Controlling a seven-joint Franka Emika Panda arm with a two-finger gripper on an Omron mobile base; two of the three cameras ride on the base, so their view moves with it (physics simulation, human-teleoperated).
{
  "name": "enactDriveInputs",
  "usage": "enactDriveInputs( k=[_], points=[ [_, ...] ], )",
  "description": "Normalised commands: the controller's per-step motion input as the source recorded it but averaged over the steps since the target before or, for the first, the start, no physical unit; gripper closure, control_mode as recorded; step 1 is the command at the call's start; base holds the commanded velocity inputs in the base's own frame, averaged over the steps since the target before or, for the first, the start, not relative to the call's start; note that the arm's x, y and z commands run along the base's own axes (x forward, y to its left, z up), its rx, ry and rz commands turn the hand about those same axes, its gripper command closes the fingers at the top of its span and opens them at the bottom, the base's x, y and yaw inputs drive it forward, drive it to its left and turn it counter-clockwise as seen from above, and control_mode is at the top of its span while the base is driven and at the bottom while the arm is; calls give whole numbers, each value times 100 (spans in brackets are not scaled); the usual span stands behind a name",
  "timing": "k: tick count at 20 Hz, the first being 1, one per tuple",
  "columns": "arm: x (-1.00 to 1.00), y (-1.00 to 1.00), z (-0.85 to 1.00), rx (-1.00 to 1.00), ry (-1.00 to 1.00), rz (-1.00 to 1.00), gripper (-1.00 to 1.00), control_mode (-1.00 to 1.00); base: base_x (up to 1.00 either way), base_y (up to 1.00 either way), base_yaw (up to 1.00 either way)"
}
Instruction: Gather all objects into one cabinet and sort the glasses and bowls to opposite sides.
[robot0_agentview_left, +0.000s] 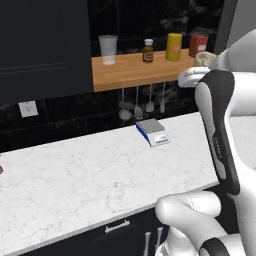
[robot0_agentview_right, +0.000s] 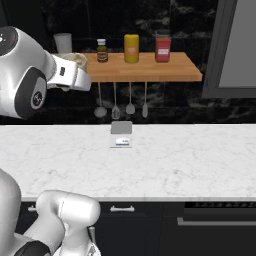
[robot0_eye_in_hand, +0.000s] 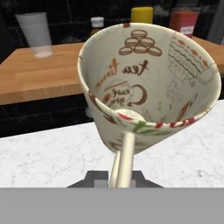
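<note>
Empty cream mug (robot0_eye_in_hand: 148, 83) in closed gripper (robot0_eye_in_hand: 122, 175)

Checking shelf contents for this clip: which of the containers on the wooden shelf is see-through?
The clear tumbler at the shelf's left end; the small brown bottle, yellow canister and red jar are opaque.
</note>
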Motion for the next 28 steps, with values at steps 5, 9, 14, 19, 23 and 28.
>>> enactDriveInputs(
  k=[5,9,14,19,23,28],
  points=[
    [-56,3,0,0,3,8,100,-100,0,0,0],
    [-25,1,0,0,2,8,100,-100,0,0,0],
    [0,0,0,0,0,0,100,-100,0,0,0],
    [0,0,0,0,0,0,100,-100,0,0,0],
    [0,0,0,0,0,0,100,100,-8,0,0],
    [0,0,0,0,0,0,100,100,-92,-52,-23]
  ],
)
